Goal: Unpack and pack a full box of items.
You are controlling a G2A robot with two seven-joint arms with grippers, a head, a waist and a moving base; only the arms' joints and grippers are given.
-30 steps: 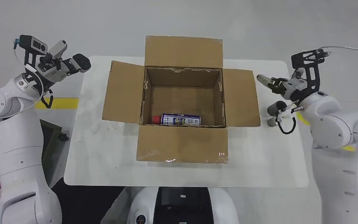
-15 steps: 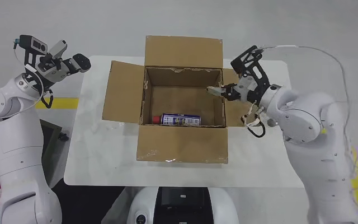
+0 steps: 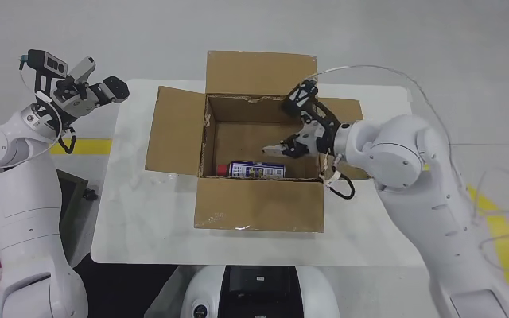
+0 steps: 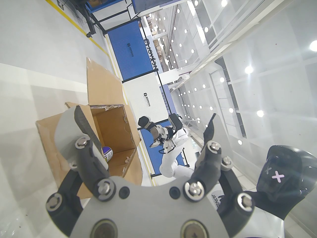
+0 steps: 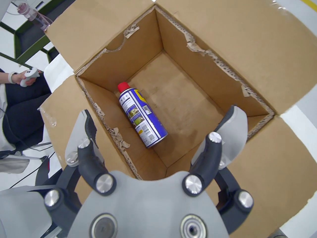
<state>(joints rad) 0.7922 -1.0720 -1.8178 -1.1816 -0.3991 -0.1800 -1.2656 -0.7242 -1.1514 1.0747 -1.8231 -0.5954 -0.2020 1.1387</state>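
My right gripper [image 3: 280, 149] hangs over the open box [image 3: 258, 205], just inside its right wall. Its fingers are spread wide and point down into the box. My right arm [image 3: 390, 151] crosses above the box's right flap, elbow bent outward beyond it. My left gripper [image 3: 114, 89] is held up well apart from the box, beyond its left flap, with its fingers parted and pointing toward the box.

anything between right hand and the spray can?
Nothing. In the right wrist view the open right hand hangs over the cardboard box, with only air down to the spray can on its floor.
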